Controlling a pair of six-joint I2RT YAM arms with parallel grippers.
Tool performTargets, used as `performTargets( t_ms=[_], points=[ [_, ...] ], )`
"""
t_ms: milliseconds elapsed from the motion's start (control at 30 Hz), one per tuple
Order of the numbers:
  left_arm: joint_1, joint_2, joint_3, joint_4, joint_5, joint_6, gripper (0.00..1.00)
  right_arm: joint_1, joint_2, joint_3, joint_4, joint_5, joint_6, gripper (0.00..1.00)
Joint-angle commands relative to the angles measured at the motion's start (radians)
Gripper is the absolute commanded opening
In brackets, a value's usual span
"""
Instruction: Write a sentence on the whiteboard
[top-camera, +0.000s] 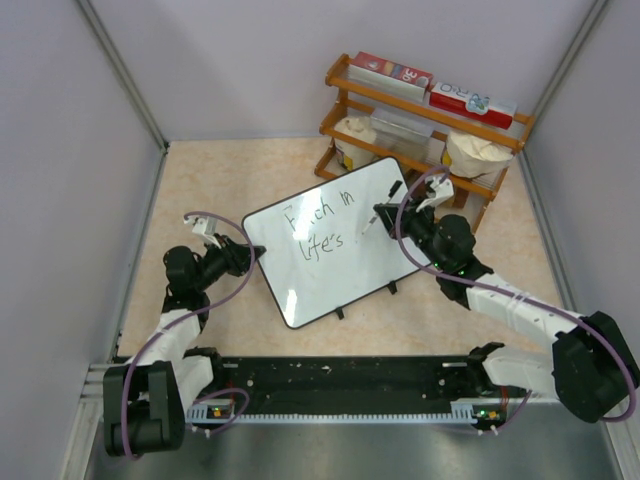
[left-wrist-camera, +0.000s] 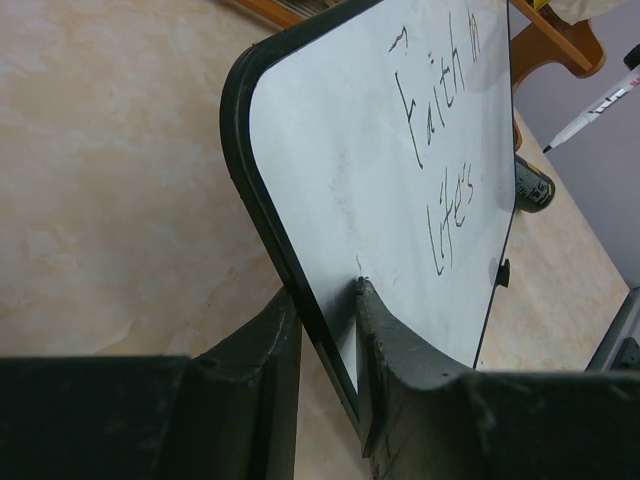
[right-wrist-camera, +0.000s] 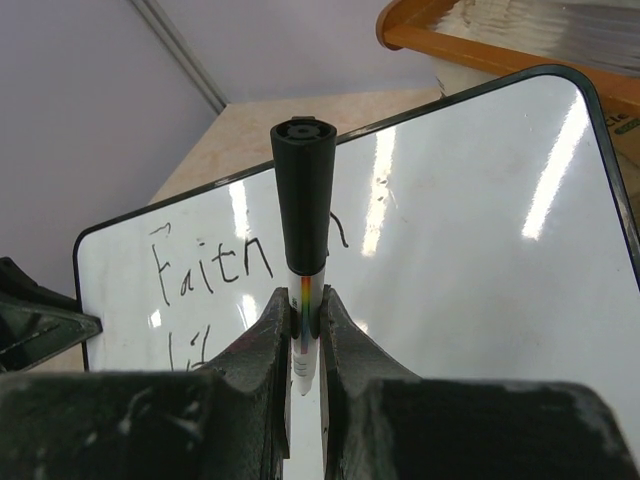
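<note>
Top external view: you have the whiteboard (top-camera: 330, 285) lying skewed in the middle of the tabletop (top-camera: 230, 180), between the two arms. Its far right corner is near a wooden rack (top-camera: 420, 110). Small black feet show along its near right edge.

Sentence (top-camera: 322, 225): black handwriting in two lines on the upper half of the board. It reads "Faith in" above "Life's". The lower half of the board is bare.

Left pincer (top-camera: 243, 255): at the board's left edge. Left wrist view: your left pincer (left-wrist-camera: 325, 300) is clamped on the black rim of the whiteboard (left-wrist-camera: 330, 170), with one finger under the board and one finger (left-wrist-camera: 375, 330) on the white face. The jaws stand narrow, closed on the board's thickness. The sentence (left-wrist-camera: 440, 150) runs away from this camera.

Right pincer (top-camera: 385, 218): above the board's right half, just right of "Life's", holding a marker (top-camera: 396, 188) tilted with its tip down towards the board. Right wrist view: your right pincer (right-wrist-camera: 305, 310) is closed tight on the white barrel of the marker (right-wrist-camera: 302, 190), with the black end pointing up at the camera. The whiteboard (right-wrist-camera: 480, 250) fills the background, and part of the sentence (right-wrist-camera: 210, 270) is visible at the left.

Tip contact with the board: none, as the left wrist view shows.
</note>
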Motion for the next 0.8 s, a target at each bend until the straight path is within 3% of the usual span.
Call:
performTargets(
  t_ms=[0,767],
  points=[
    [-0.003,0.012,-0.002,-0.008,-0.027,0.081,0.00,-0.014,-0.019,0.015,0.051,0.006,-0.026,0.00],
    [-0.004,0.020,0.001,-0.008,-0.023,0.081,0.00,0.089,0.182,0.084,0.248,0.124,-0.186,0.00]
  ],
)
